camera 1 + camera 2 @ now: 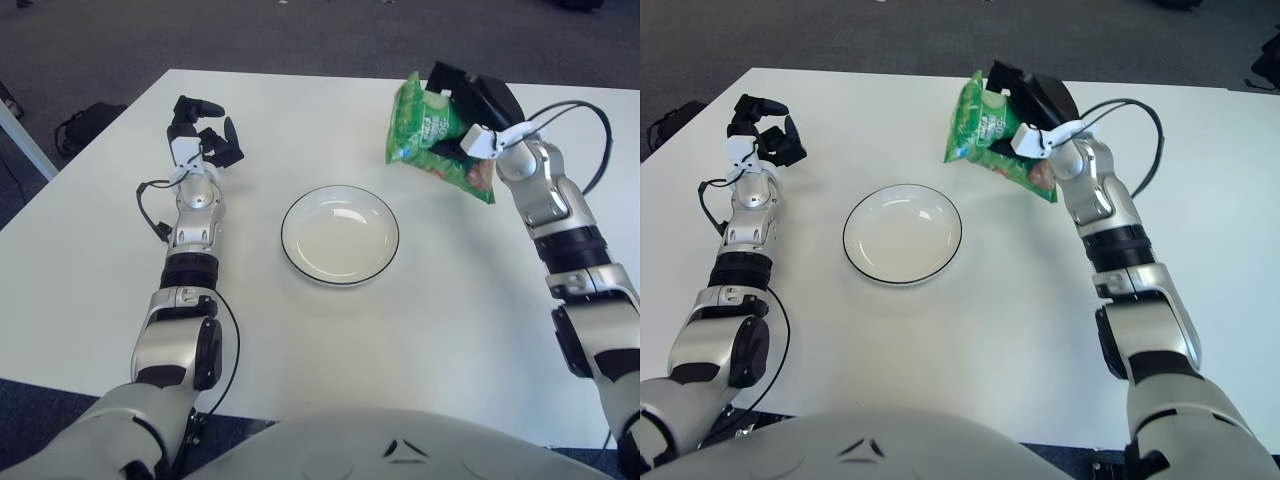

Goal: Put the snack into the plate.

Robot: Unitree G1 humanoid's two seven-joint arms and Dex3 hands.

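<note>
**The snack is in your right hand, and the plate lies to its left and nearer to you**

Left eye view: your right hand [478, 118] has its fingers closed around the green snack bag [432, 140] and holds it in the air above the table [300, 330], toward the far right part of it. The long axis of the bag runs slanted, from its upper end on the left down to the lower end on the right, where the hand covers part of it. The white plate [340, 235] sits near the middle of the table, empty. From the bag, the plate is to the left and toward the near edge, so in my judgement the coming move is a carry in that direction and then down. Your left hand [203, 135] shows near the far left corner, with fingers loosely curled and holding nothing.

Right eye view: the same relation is seen. The snack bag [990, 135] hangs in the grasp of the right hand [1035, 105], well apart from the plate [902, 234] and not yet over its rim. Both hands are about equally far from the plate; the left hand [762, 128] is idle.
</note>
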